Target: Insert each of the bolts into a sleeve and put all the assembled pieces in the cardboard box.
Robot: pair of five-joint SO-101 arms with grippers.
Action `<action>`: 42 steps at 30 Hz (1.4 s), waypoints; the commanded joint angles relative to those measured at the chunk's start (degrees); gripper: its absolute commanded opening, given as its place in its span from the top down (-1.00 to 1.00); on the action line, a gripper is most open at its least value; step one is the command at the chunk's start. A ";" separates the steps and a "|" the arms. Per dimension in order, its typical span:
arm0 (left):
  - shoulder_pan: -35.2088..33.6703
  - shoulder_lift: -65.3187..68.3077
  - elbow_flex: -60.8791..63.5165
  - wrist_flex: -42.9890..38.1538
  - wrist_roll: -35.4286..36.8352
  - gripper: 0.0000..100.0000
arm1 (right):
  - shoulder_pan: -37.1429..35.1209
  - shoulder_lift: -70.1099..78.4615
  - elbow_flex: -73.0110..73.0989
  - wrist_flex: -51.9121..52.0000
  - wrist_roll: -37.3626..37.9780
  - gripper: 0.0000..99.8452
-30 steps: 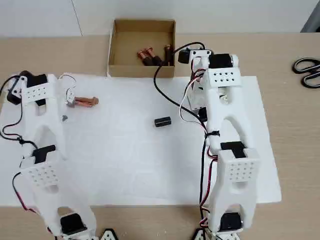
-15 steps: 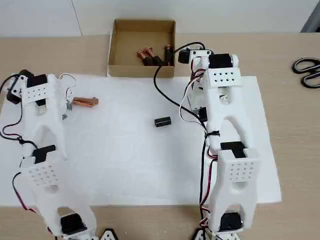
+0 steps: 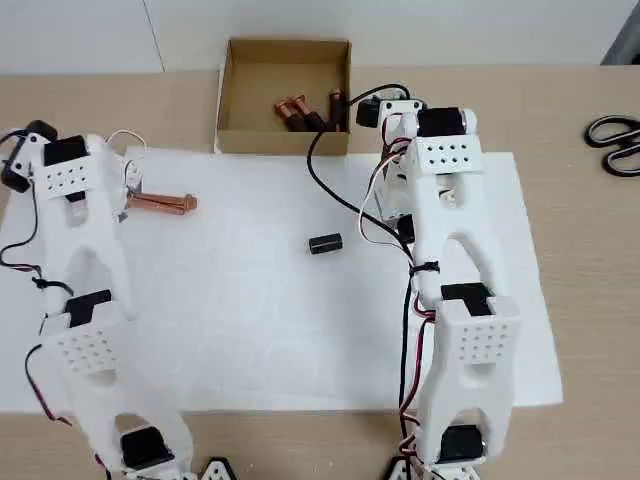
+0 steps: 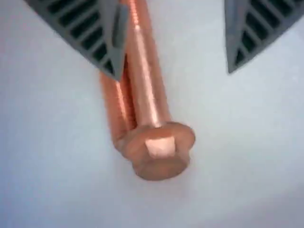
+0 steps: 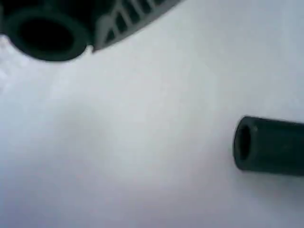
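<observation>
Item: bolts (image 3: 160, 203), copper, two side by side, lying flat on the white sheet (image 3: 250, 330) at its far left, head pointing right. Position against left gripper (image 4: 175, 69): one shank runs in between the spread jaws. In the left wrist view one finger (image 4: 90, 33) overlaps a shank, and the other stands off with bare sheet between it and the bolts. The gripper is wide and grips nothing. Item: sleeve (image 3: 325, 243), black, short tube, lying on its side near the middle of the sheet. It is well apart from the left gripper and a little to the left of the right arm, touching neither. Its open mouth shows in the right wrist view. Right gripper (image 5: 123, 19): tucked beneath its arm at the right of the sheet. Whether it is spread or closed cannot be told. A dark tube mouth (image 5: 45, 35) sits hard against its grey ribbed part. Item: cardboard box (image 3: 222, 100), open-topped, on the table (image 3: 580, 260) just beyond the sheet's far edge. Contents: assembled pieces (image 3: 305, 112), copper and black, gathered in the near right corner. Sundry: scissors (image 3: 615, 140) at the table's far right, well apart from everything else.
</observation>
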 commanded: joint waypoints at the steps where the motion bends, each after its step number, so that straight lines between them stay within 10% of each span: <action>1: -0.09 0.26 -2.42 -1.93 -0.44 0.72 | 0.22 -4.09 -0.26 0.75 -0.18 0.89; 27: -0.09 6.33 -2.51 -3.34 -0.35 0.99 | 0.48 -4.09 -0.26 0.48 -0.18 0.89; 42: 5.27 5.89 -29.67 21.19 -15.65 0.99 | 0.31 -4.26 -0.26 0.48 -0.09 0.89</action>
